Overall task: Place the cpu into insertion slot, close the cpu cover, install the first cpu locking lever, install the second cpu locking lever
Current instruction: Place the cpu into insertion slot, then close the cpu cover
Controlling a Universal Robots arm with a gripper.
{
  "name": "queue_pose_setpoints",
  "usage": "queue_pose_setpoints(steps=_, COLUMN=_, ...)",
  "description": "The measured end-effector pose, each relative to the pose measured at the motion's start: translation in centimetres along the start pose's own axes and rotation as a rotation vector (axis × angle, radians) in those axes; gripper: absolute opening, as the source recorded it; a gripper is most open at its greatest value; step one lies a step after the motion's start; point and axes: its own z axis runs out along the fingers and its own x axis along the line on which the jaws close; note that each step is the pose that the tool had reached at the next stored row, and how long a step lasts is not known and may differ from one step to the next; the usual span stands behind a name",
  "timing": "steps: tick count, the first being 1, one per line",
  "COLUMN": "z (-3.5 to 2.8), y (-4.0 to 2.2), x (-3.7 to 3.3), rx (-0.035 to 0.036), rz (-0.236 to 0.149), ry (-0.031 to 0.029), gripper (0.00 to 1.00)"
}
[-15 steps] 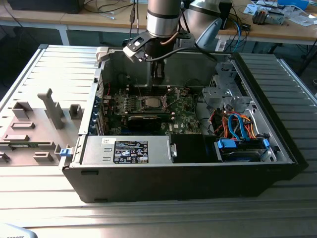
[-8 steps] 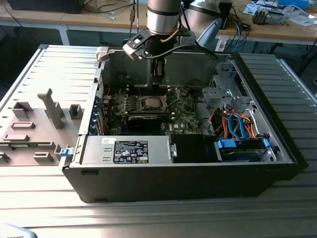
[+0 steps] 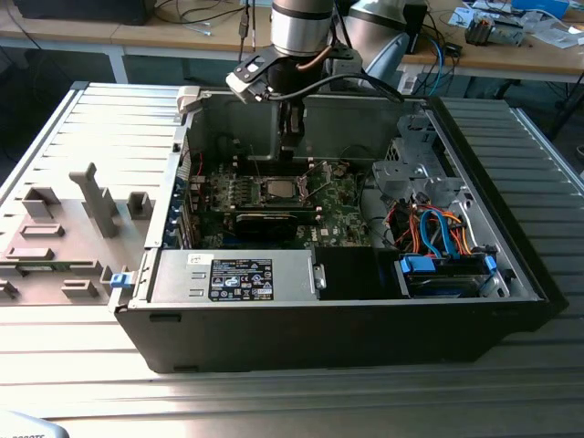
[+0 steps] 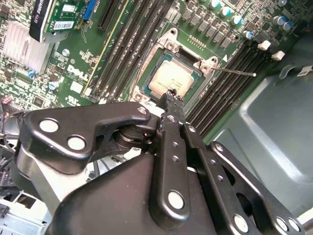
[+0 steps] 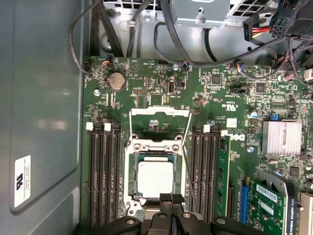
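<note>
Squarely seated cpu, cpu cover raised.

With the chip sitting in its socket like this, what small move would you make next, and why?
Probably move the pincer across to the cover and tip it down. The chip already lies flat in the socket, the cover stands open beyond it, and the pincer, shut and empty, sits at the socket's opposite edge.
</note>
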Motion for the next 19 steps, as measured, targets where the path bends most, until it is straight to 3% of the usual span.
queue_pose_setpoints(steps=12, z=-0.02, y=0.0, x=0.0, rx=0.0002, rz=0.0, ry=0.0, gripper=0.11)
queue_pose_setpoints(steps=13, z=-0.03, y=0.0, x=-0.02, rx=0.0002, rz=0.0, ry=0.0039, gripper=0.11)
queue_pose_setpoints(steps=14, z=-0.01, y=-0.01, x=-0.04, rx=-0.0013, rz=-0.001, ry=0.0347, gripper=0.11)
queue_pose_setpoints(steps=15, z=-0.01, y=0.0, x=-0.05, rx=-0.002, rz=-0.002, ry=0.0506, gripper=0.11)
queue_pose_setpoints(steps=19, z=-0.02, y=0.16, x=-0.06, rx=-0.002, rz=-0.002, ry=0.0525, gripper=0.11)
